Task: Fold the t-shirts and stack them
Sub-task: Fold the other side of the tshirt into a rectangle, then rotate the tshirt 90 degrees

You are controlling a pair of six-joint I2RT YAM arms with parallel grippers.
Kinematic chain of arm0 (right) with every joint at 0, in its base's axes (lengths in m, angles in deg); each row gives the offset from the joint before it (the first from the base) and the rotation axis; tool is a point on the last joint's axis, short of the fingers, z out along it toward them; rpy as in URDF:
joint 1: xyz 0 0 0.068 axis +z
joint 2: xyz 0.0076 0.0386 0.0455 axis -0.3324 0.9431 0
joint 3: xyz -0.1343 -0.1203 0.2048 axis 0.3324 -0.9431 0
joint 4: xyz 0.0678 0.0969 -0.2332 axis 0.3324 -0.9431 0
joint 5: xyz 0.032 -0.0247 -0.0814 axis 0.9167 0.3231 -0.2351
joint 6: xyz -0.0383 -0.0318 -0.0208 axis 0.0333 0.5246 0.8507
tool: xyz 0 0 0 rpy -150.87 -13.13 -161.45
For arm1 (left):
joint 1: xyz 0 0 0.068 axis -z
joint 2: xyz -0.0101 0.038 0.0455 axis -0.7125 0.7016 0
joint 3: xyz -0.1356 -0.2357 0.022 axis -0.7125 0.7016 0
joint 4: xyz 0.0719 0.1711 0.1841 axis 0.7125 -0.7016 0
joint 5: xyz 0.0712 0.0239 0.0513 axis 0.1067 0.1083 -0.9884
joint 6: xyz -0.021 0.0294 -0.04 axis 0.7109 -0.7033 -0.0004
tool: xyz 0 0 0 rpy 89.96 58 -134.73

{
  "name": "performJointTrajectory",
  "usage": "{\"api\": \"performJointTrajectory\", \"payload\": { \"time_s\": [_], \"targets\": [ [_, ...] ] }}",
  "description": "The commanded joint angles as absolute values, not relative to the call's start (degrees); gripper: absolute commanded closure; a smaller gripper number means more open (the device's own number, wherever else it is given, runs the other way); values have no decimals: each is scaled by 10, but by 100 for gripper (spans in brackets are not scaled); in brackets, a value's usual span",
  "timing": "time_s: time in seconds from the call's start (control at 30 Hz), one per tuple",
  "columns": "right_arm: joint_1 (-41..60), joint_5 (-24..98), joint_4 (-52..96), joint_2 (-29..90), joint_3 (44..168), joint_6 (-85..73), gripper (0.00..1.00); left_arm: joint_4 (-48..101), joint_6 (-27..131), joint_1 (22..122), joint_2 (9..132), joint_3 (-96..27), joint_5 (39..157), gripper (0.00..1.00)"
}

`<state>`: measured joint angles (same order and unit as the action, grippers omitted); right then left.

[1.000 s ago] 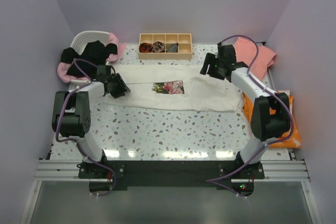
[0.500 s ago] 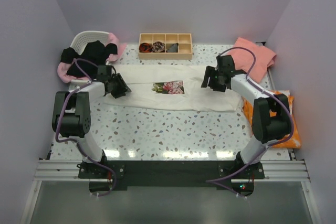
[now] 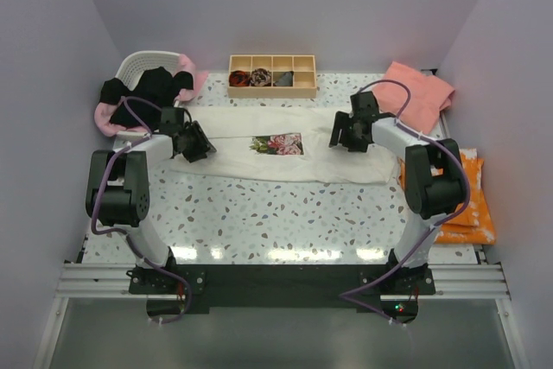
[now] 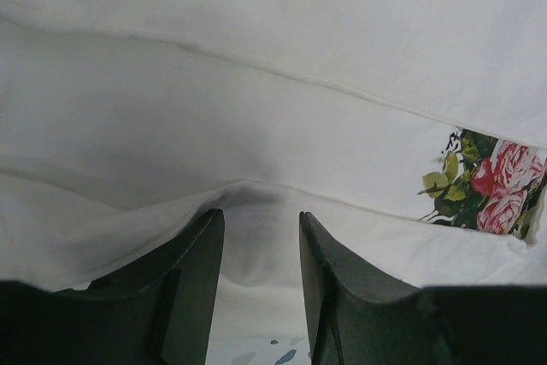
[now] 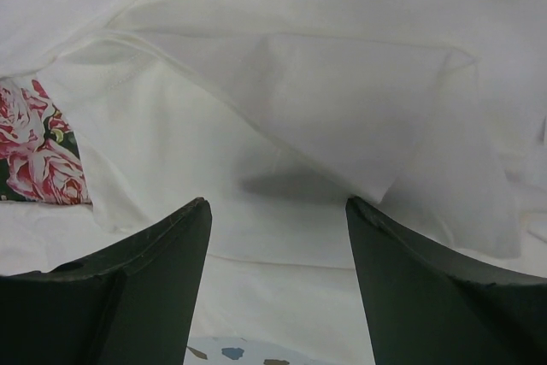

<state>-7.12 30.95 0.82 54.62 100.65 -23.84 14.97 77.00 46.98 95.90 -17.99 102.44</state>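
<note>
One speckled table carries everything. Across its middle, from 9 o'clock to 3 o'clock, lies the cream-white t-shirt. It is doubled into a long band, so I judge the next fold to be end over end. The salmon-pink t-shirt sits flat at 2 o'clock, well apart, and I read that spot as the start of the stack. At 10 o'clock the white basket holds the black t-shirt and the light pink t-shirt in a heap, waiting their turn. An orange item lies at 4 o'clock beside the right arm. A wooden tray of rolled bundles stands at 12 o'clock and is no part of this job.

My left gripper is down on the band's 9 o'clock end, jaws apart and astride a hump in the near hem. Nothing looks pinched, so I take it to be pinning the cloth or lining up. My right gripper hovers toward the 3 o'clock end, jaws wide apart over a loose turned-back flap, probably choosing its bite. The rose print faces up at centre, a handy mark for squaring the fold.
</note>
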Motion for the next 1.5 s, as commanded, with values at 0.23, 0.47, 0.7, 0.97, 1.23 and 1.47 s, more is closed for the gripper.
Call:
{"api": "performJointTrajectory", "payload": {
  "time_s": [0.23, 0.47, 0.7, 0.97, 1.23, 1.47],
  "targets": [
    [-81, 273, 34, 597, 1094, -210, 31, 148, 752, 473, 962, -195, 1016, 55],
    [-87, 262, 21, 669, 1184, -198, 30, 143, 751, 473, 964, -196, 1008, 55],
    [-101, 248, 30, 639, 1217, -187, 28, 140, 750, 473, 898, -180, 934, 54],
    [-105, 273, 26, 550, 1134, -192, 27, 52, 791, 471, 814, -133, 744, 49],
    [-105, 310, 44, 547, 1069, -220, 27, 134, 757, 472, 788, -116, 865, 49],
    [-104, 333, 76, 589, 1083, -229, 27, 158, 767, 479, 866, -155, 896, 53]
  ]
}}
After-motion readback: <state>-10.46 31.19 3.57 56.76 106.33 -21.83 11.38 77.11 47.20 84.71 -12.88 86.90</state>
